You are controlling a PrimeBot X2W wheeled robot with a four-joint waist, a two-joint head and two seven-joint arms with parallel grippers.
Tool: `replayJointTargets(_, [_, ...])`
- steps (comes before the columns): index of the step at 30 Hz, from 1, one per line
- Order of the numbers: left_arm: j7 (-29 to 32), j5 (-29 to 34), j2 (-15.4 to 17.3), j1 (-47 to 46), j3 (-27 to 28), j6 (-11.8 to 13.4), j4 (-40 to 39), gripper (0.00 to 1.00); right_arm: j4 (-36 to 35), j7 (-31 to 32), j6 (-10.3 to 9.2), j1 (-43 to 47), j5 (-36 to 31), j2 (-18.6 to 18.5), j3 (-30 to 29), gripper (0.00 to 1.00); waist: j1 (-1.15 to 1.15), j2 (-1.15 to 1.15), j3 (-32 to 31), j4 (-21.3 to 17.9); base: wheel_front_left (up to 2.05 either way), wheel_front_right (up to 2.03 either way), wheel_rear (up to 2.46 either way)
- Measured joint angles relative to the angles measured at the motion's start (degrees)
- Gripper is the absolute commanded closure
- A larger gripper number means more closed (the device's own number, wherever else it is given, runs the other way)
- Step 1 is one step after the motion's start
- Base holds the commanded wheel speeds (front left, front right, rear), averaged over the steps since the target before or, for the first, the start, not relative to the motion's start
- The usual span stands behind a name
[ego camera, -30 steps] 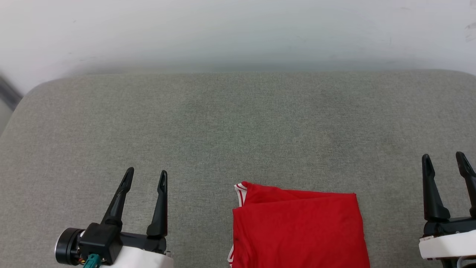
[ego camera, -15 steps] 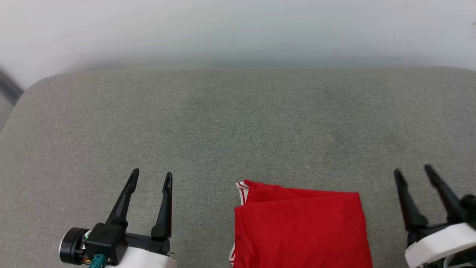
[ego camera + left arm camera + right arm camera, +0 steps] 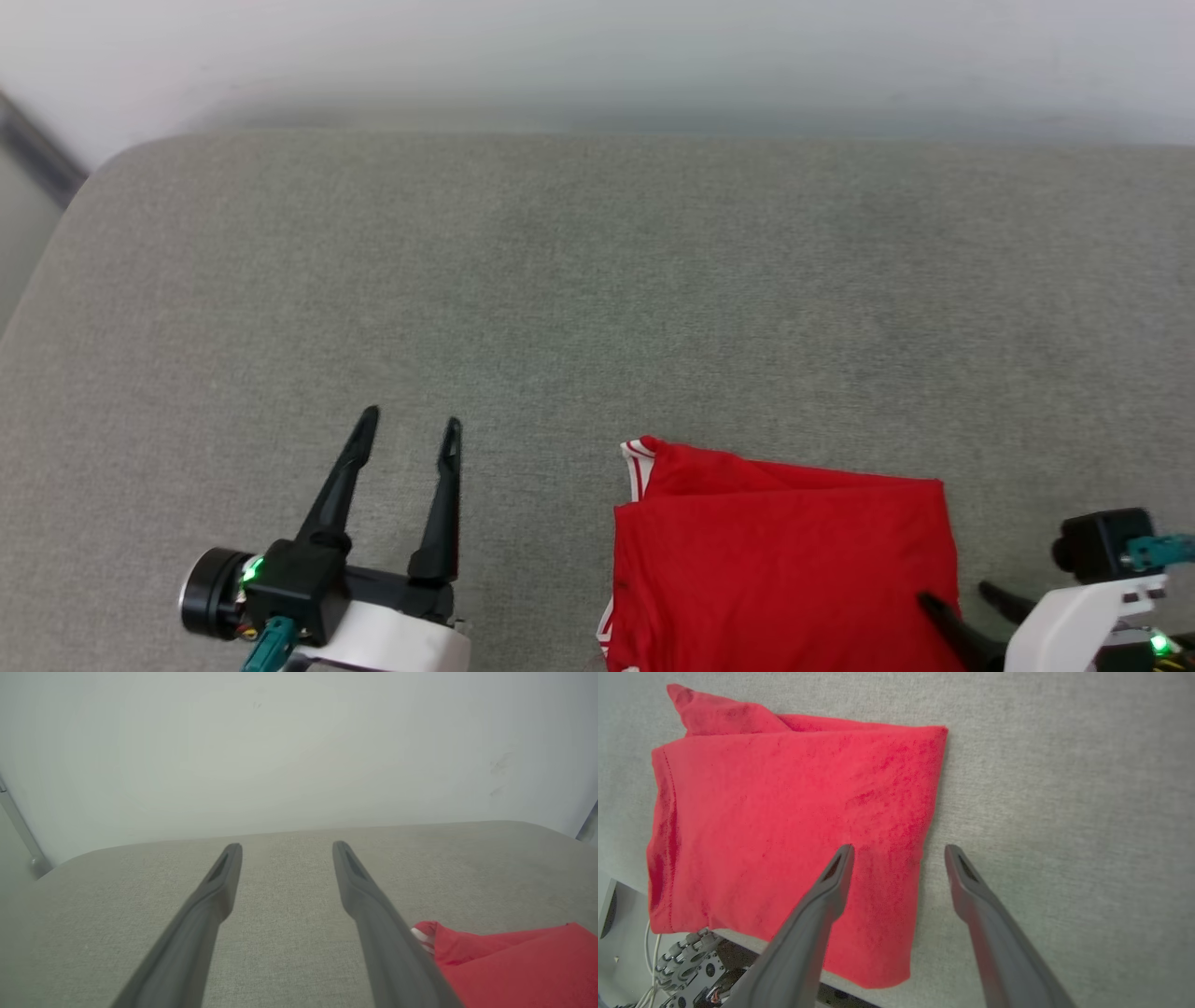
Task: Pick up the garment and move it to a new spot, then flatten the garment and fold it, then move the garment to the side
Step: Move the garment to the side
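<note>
The garment [image 3: 784,560] lies folded into a red rectangle at the near edge of the grey padded table [image 3: 597,280], with striped trim showing at its far left corner. My right gripper [image 3: 954,593] is open and tilted down over the garment's right edge. In the right wrist view the garment [image 3: 784,812] has that edge between the open fingers of the right gripper [image 3: 899,848], which hover above it. My left gripper [image 3: 411,418] stands open and empty left of the garment. The left wrist view has the left gripper [image 3: 286,845] with the garment [image 3: 514,961] to its lower right.
A pale wall [image 3: 597,56] runs behind the table. The table's rounded far left corner [image 3: 112,168] and a grey upright [image 3: 37,149] sit at the left. The robot's base and cables [image 3: 686,961] show below the table's near edge.
The head camera has shifted a little. My right gripper has swung from upright at the far right down and inward over the garment's right edge. The garment and left gripper keep their places.
</note>
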Motion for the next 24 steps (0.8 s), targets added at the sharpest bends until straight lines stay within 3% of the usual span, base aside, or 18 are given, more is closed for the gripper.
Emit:
replayJointTargets(8, [0.0, -0.2, 0.0, -1.9, -2.6, 1.0, 1.0, 0.0, 4.3, 5.4, 0.0, -3.1, 0.8, 0.7, 1.2, 0.0, 0.0, 0.0, 2.6, 2.7, 0.0, 0.0, 0.0])
replayJointTargets(15, [0.0, -0.2, 0.0, -2.7, -3.6, 1.2, 1.2, 0.0, 8.7, 5.0, -0.09, -5.5, -0.4, 0.2, 4.0, 0.0, 0.0, 0.0, 4.0, 4.6, 0.0, 0.0, 0.0])
replayJointTargets(16, [0.0, -0.2, 0.0, -2.7, -3.7, 1.3, 1.3, 0.0, 9.2, 4.8, -0.09, -5.7, -0.7, -0.1, 4.6, 0.19, 0.0, 0.0, 4.1, 4.8, 0.0, 0.0, 0.0])
replayJointTargets(18, [0.0, -0.2, 0.0, -2.8, -3.8, 1.4, 1.4, 0.0, 10.4, 4.0, -0.1, -6.3, -1.1, -0.5, 5.6, 1.0, 0.0, 0.0, 4.1, 5.0, 0.0, 0.0, 0.0])
replayJointTargets(24, [0.0, -0.2, 0.0, -2.8, -4.3, 1.5, 1.7, 0.0, 12.2, 0.3, 0.02, -8.5, -3.7, -2.6, 10.4, 1.0, -0.01, 0.0, 3.5, 4.2, 0.0, 0.0, 0.0])
